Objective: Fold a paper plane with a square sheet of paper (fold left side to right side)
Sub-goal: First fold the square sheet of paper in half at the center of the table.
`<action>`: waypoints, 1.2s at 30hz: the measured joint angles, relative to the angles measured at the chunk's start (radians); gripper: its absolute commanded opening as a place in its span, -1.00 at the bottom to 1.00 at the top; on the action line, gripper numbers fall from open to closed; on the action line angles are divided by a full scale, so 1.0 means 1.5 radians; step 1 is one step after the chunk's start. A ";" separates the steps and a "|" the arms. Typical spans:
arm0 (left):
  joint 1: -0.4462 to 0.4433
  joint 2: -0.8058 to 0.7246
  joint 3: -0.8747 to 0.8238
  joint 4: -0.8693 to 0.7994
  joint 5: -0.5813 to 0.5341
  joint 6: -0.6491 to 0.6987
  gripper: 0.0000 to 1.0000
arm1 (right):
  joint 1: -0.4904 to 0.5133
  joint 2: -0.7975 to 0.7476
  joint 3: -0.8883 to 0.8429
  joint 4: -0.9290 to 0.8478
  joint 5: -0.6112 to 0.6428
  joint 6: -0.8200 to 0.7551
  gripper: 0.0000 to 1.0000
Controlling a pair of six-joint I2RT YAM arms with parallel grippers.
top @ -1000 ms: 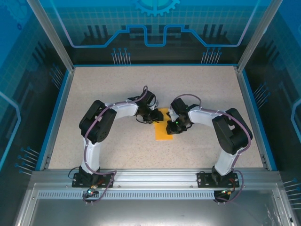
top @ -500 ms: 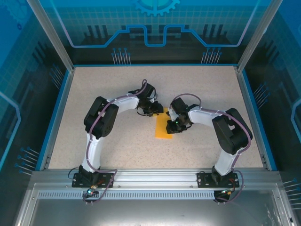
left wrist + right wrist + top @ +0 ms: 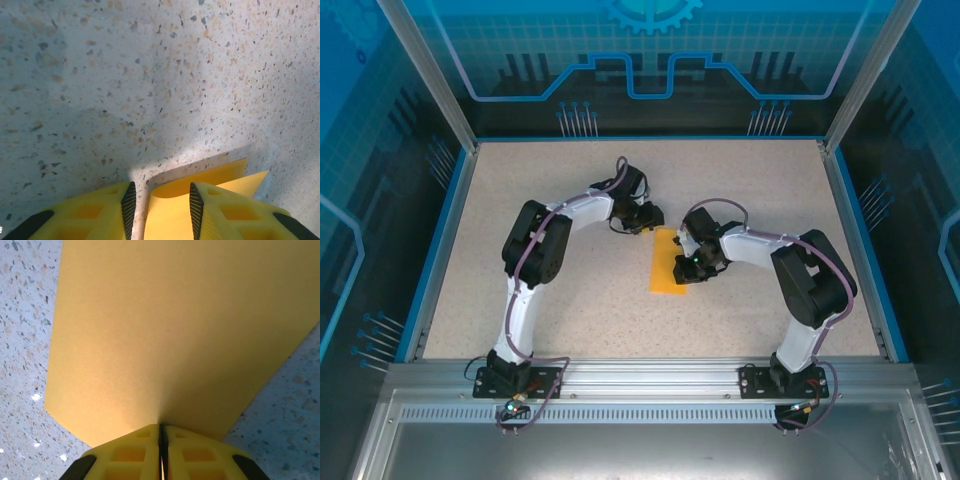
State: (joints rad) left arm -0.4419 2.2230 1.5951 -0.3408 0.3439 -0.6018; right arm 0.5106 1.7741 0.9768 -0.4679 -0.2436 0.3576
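Observation:
The square sheet of paper (image 3: 665, 266) lies mid-table as a narrow orange-yellow strip, folded over lengthwise. My right gripper (image 3: 689, 263) is at its right edge, and the right wrist view shows this gripper (image 3: 162, 426) shut on the edge of the paper (image 3: 170, 330). My left gripper (image 3: 652, 217) hovers just past the strip's far end. In the left wrist view the left gripper (image 3: 161, 187) has its jaws apart; the paper's curled end (image 3: 210, 176) lies below them, untouched by the fingers (image 3: 129, 200). The paper plane is out of view.
A speckled beige table (image 3: 540, 190) is bounded by blue walls (image 3: 438, 240) at left, right and back. A metal rail (image 3: 640, 380) with both arm bases runs along the near edge. Both arms bend inward toward the centre.
The left gripper has drawn back toward the far side, off the strip's far end, and its jaws have widened. The right gripper and the paper have stayed put.

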 measured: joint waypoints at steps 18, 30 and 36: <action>-0.019 -0.053 -0.098 0.111 0.083 -0.024 -0.32 | 0.000 0.008 0.013 -0.014 0.000 0.000 -0.79; -0.013 -0.006 -0.052 0.090 0.039 -0.023 -0.33 | 0.000 0.009 0.018 -0.027 0.005 -0.014 -0.79; -0.007 -0.001 -0.041 0.081 0.033 -0.023 -0.33 | 0.000 0.009 0.018 -0.028 0.005 -0.025 -0.79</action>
State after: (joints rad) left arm -0.4530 2.2215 1.5337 -0.2199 0.3931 -0.6365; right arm 0.5106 1.7874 1.0035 -0.5102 -0.2359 0.3202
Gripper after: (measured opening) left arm 0.334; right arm 0.107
